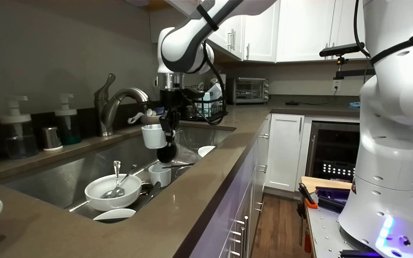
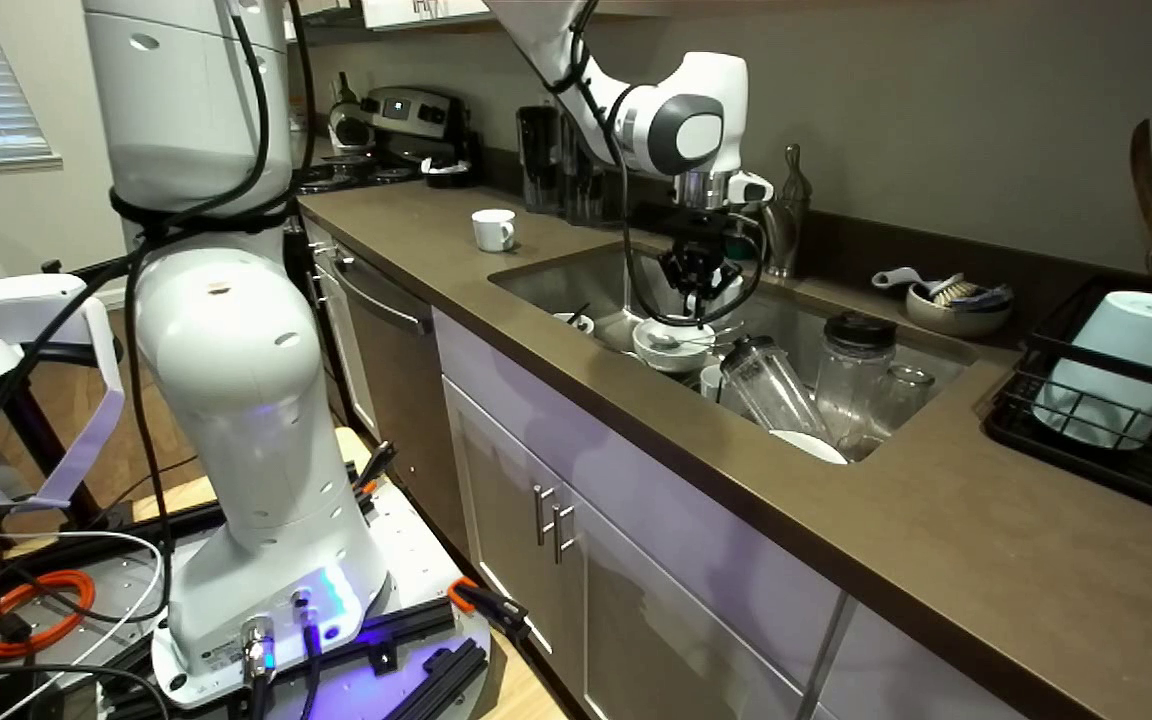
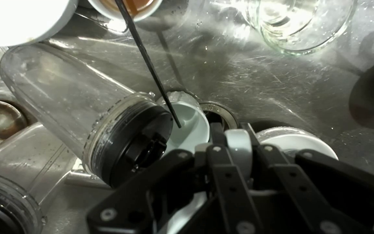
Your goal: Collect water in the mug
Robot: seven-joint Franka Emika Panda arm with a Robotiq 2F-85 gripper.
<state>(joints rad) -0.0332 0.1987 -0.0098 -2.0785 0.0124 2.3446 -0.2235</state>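
Observation:
The small white mug [image 1: 153,136] hangs roughly upright above the sink, with its rim under the faucet's spout [image 1: 142,96]. A thin streak of water [image 1: 146,111] seems to run from the spout toward it. My gripper [image 1: 170,133] is beside the mug, and in the wrist view its fingers [image 3: 218,134] are closed around the mug's handle [image 3: 240,146]. In an exterior view the mug [image 2: 728,292] is partly covered by the gripper [image 2: 698,300]. How much water the mug holds cannot be seen.
Below in the sink lie a white bowl with spoons [image 1: 113,190], a tilted clear jar with a black lid [image 2: 771,385], another white cup [image 1: 160,174] and glasses. A larger white mug [image 2: 493,230] stands on the counter. Soap dispensers [image 1: 16,132] stand behind the sink.

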